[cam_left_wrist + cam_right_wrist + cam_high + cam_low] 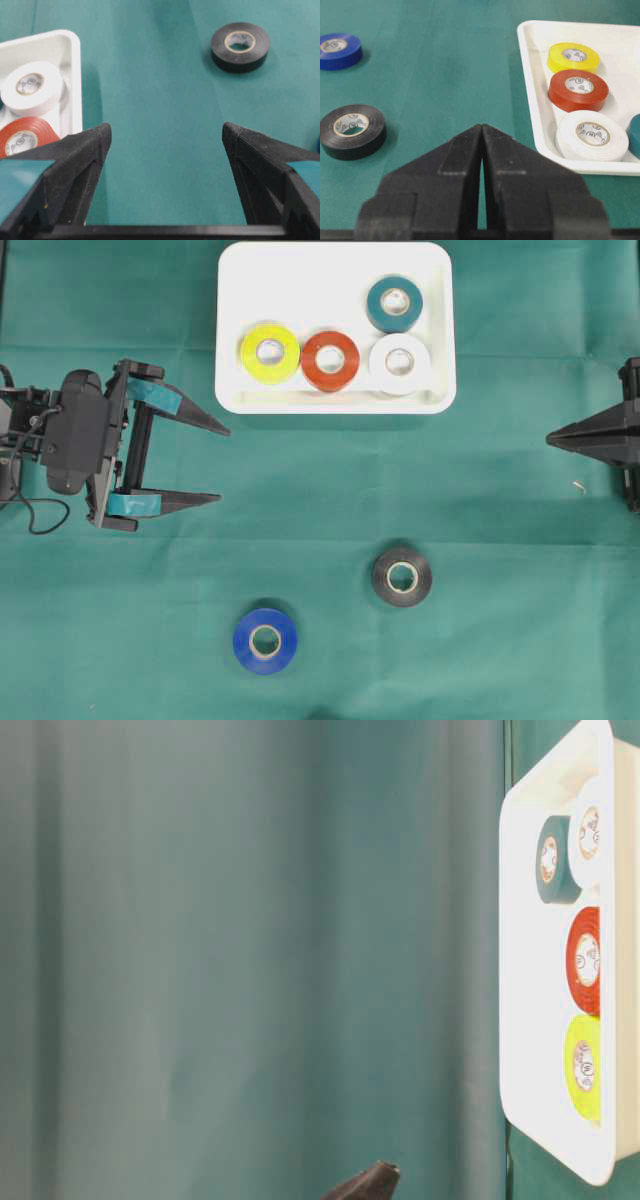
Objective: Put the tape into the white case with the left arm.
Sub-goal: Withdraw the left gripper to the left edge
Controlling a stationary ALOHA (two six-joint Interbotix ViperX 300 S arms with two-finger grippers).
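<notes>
Where rolls lie, wrinkled green cloth (480, 640) throughout.

Six tape rolls: four inside the white case (335, 400) — yellow (270, 353), red (331, 360), white (399, 363), teal (394, 303); two outside it, black (402, 576) and blue (265, 640).

Overhead cam looks straight down; table-level view is rotated sideways; both share the white case (335, 400).

White case (335, 400) holds yellow, red, white, teal rolls; green cloth (480, 500).
</notes>
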